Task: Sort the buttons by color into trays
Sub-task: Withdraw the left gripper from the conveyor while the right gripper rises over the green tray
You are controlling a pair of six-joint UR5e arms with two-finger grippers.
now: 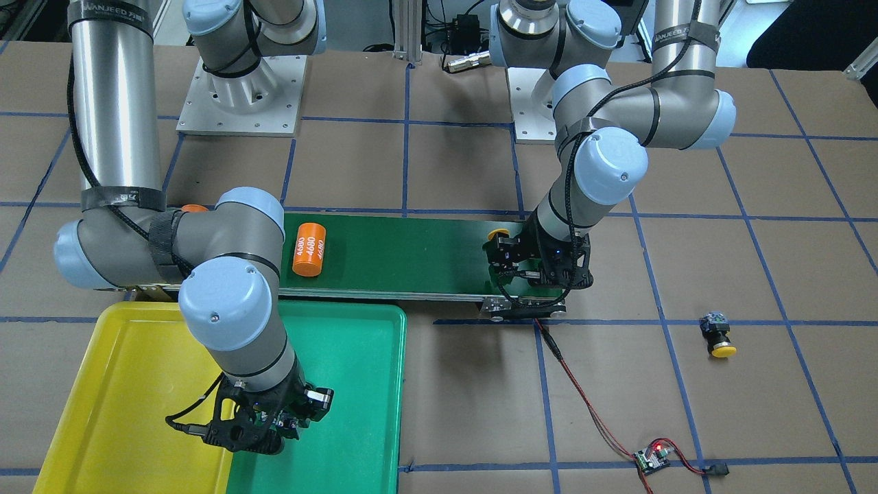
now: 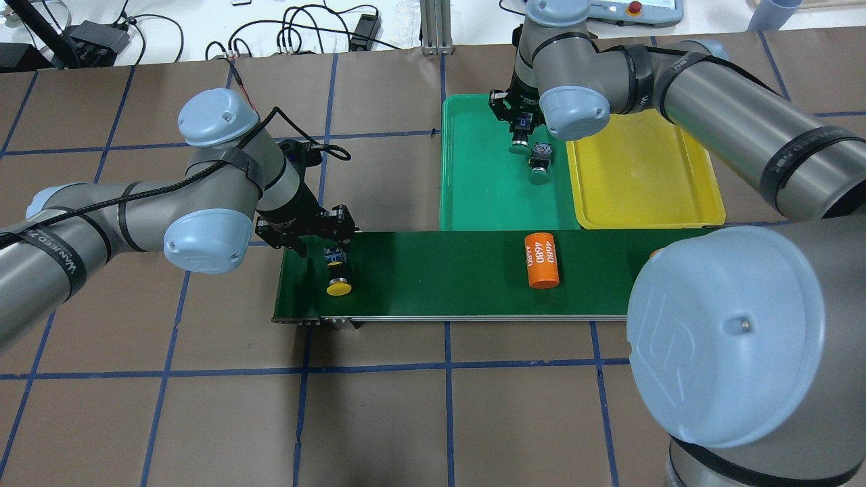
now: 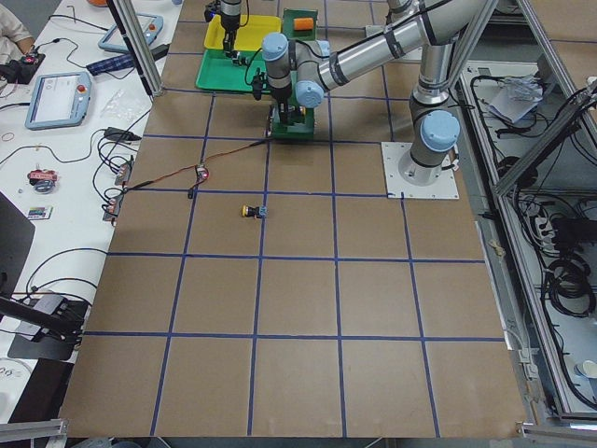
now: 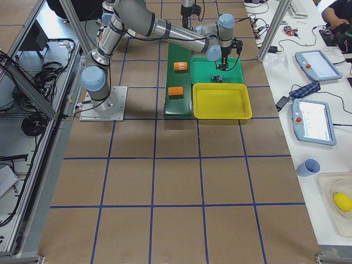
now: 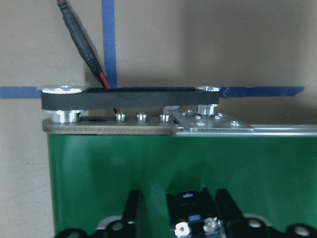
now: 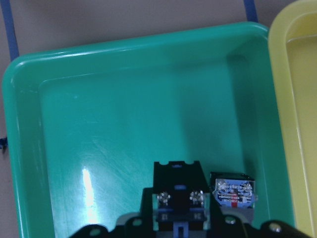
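My left gripper (image 2: pixel 325 245) hangs over the left end of the conveyor belt (image 2: pixel 440 270). Its fingers stand open on either side of a yellow-capped button (image 2: pixel 337 274) that lies on the belt; in the left wrist view there is a gap beside the button (image 5: pixel 190 218). My right gripper (image 2: pixel 519 125) is over the green tray (image 2: pixel 473 176) and is opening around a green-capped button (image 6: pixel 181 201). A second green-capped button (image 2: pixel 539 164) lies in that tray next to it. The yellow tray (image 2: pixel 643 176) lies beside the green one. Another yellow-capped button (image 1: pixel 717 336) lies on the bare table.
An orange numbered cylinder (image 2: pixel 541 260) lies mid-belt, and a second one (image 1: pixel 194 208) is half hidden behind my right arm. A small circuit board (image 1: pixel 651 458) with a red wire running to the belt's end lies on the table.
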